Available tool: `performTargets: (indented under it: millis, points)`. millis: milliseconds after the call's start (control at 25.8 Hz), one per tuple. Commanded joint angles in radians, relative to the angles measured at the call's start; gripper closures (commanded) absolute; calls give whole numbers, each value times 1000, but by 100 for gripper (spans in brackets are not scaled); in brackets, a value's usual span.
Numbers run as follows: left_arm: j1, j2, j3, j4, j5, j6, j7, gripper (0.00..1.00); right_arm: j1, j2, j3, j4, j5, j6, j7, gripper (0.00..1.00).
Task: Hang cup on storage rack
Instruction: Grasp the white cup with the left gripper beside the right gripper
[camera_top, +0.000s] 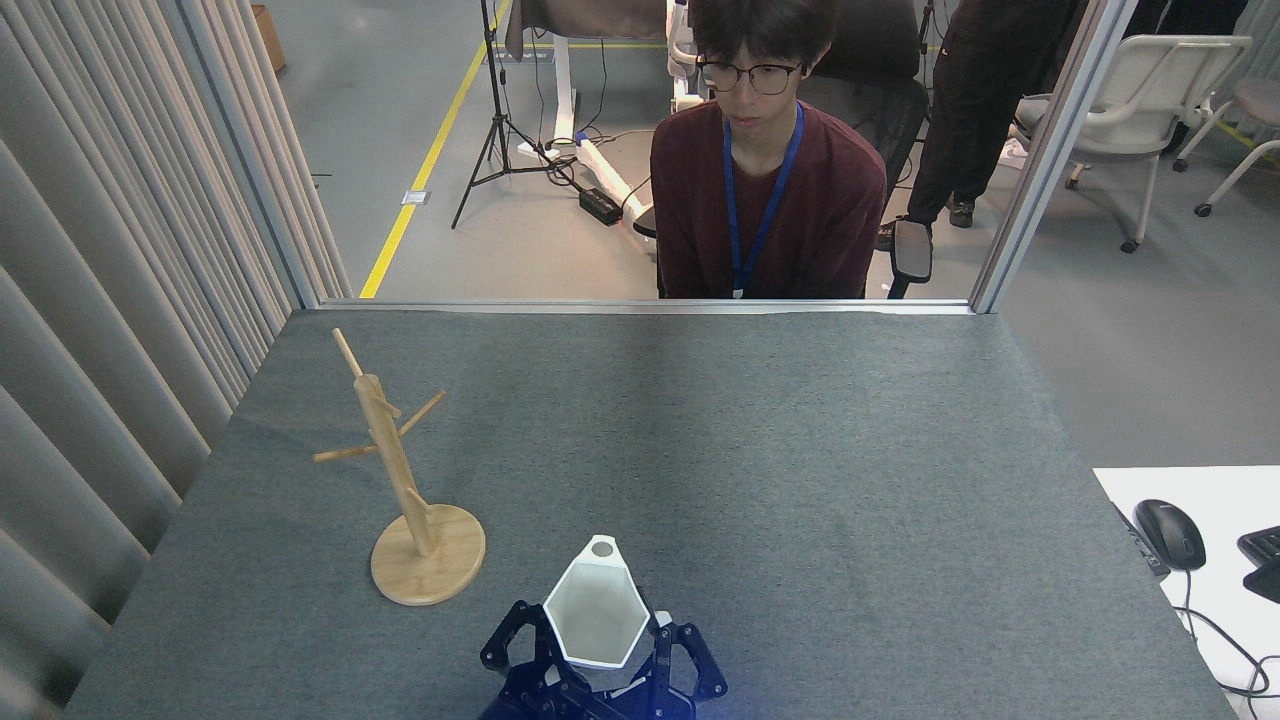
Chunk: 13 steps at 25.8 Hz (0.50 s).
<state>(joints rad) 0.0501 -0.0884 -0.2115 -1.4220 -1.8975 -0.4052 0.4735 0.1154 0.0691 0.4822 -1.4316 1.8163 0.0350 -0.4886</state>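
The white faceted cup (597, 615) is held up near the bottom middle of the head view, its open mouth facing me and its pierced rim tab pointing up and away. My right gripper (602, 655) is shut on the cup, black linkage fingers (520, 632) on either side of its lower body. The bamboo storage rack (395, 470) stands on its round disc base to the left of the cup and a little farther back, apart from it. Nothing hangs on its pegs. My left gripper is open.
A person in a dark red top sits behind the table's far edge (640, 306). A ribbed curtain wall (120, 330) runs along the left side. At the right, a white desk holds a black mouse (1170, 533).
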Motion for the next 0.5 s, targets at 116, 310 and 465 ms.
performTargets:
  millis: [116, 310, 465]
  points:
    - [-7, -1, 1, -2, 1, 5, 4, 0, 1, 0, 1, 2, 1, -3, 5, 38]
    - [-12, 6, 1, -3, 0, 8, 11, 2, 1, 0, 1, 2, 1, -3, 5, 38]
    - [-12, 18, -3, -26, -8, 40, 13, 63, 1, 0, 1, 2, 1, -3, 5, 38]
